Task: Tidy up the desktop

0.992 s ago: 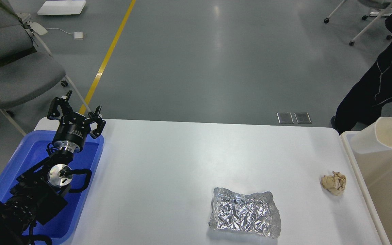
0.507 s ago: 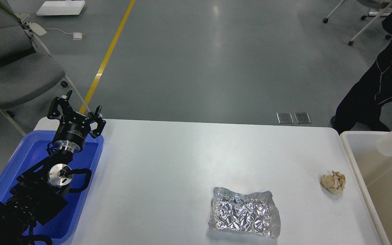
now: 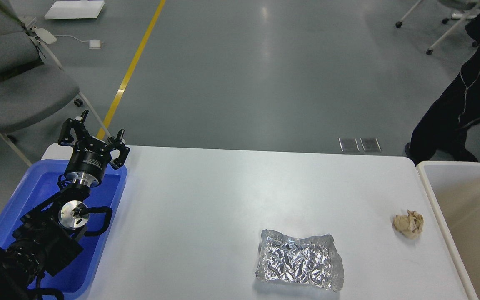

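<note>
The white desktop (image 3: 206, 208) fills the lower part of the head view. A crumpled sheet of silver foil (image 3: 299, 264) lies on it at the front, right of centre. A small crumpled beige paper ball (image 3: 408, 223) lies near the right edge. My left gripper (image 3: 94, 132) is open and empty, raised over the far end of the blue tray (image 3: 31, 196) at the left. My right gripper is out of view.
A cream-white bin (image 3: 465, 216) stands against the desktop's right edge. A person in black (image 3: 456, 112) stands behind the right corner. Grey chairs (image 3: 19, 83) stand at the back left on the grey floor.
A cream-white cup held over the bin at the right edge has moved right and out of view. My left arm has not moved.
</note>
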`<action>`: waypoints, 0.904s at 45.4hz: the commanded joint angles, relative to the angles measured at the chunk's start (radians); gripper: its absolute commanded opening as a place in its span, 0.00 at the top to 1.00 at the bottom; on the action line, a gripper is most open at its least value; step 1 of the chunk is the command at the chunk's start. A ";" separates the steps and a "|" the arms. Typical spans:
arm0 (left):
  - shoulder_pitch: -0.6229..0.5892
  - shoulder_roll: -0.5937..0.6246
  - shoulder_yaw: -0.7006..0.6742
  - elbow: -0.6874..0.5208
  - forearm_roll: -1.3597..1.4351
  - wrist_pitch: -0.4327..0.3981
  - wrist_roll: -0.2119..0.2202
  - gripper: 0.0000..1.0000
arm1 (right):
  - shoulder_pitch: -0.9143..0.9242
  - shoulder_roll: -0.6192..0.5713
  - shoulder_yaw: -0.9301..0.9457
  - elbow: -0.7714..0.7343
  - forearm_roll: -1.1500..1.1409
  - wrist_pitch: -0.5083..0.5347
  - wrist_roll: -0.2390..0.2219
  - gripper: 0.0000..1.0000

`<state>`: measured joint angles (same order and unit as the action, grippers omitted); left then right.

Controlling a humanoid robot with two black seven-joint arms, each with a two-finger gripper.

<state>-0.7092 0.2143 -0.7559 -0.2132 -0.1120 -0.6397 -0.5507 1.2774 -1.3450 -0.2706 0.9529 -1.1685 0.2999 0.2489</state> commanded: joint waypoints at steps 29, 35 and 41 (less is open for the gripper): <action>0.001 0.000 0.001 0.000 0.000 -0.001 0.000 0.00 | -0.662 0.570 0.018 -0.753 0.829 -0.128 0.010 1.00; 0.001 0.000 0.001 0.000 0.000 -0.001 0.000 0.00 | -0.702 0.644 0.018 -0.842 0.875 -0.130 0.010 1.00; 0.001 0.000 0.001 0.000 0.000 -0.001 0.000 0.00 | -0.734 0.701 0.018 -0.899 0.912 -0.136 0.009 1.00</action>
<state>-0.7087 0.2146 -0.7550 -0.2132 -0.1120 -0.6409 -0.5507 0.6342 -0.7744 -0.2543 0.2122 -0.3534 0.1729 0.2584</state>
